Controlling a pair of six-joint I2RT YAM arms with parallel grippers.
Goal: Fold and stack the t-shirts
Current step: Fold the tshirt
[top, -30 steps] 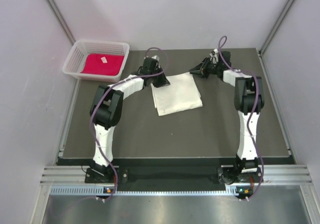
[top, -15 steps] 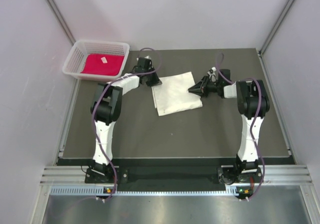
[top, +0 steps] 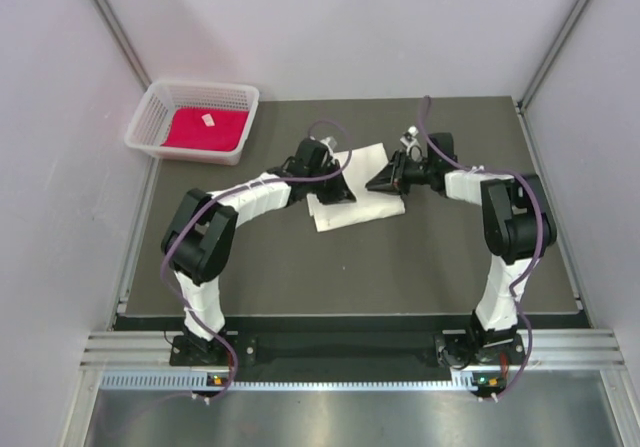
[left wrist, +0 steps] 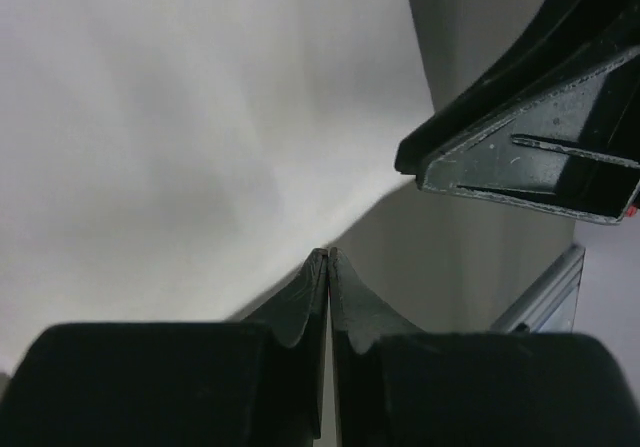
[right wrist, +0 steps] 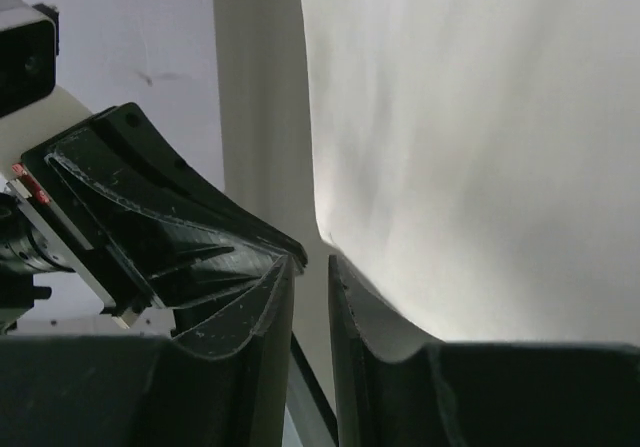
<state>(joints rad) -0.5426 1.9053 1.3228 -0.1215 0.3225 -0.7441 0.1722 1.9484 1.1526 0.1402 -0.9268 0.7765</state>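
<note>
The cream-white t-shirt (top: 362, 172) lies folded flat in the middle of the dark mat. My left gripper (top: 338, 192) is shut and rests low over the shirt's left part. In the left wrist view its tips (left wrist: 328, 255) meet at the cloth's edge (left wrist: 180, 137). My right gripper (top: 380, 181) sits at the shirt's right edge, pointing left. Its fingers (right wrist: 312, 262) show only a narrow slit with nothing between them, and white cloth (right wrist: 470, 137) lies beside them. The two grippers are close together. The red-magenta t-shirt (top: 205, 129), with a small white tag, lies in the basket.
A white plastic mesh basket (top: 152, 107) stands at the back left corner, partly off the mat (top: 400, 267). Grey walls and metal rails (top: 570, 257) enclose the mat on the left, right and back.
My left gripper has moved from the shirt's back left corner, forward and right onto the shirt. My right gripper has moved slightly left and forward along the right edge.
</note>
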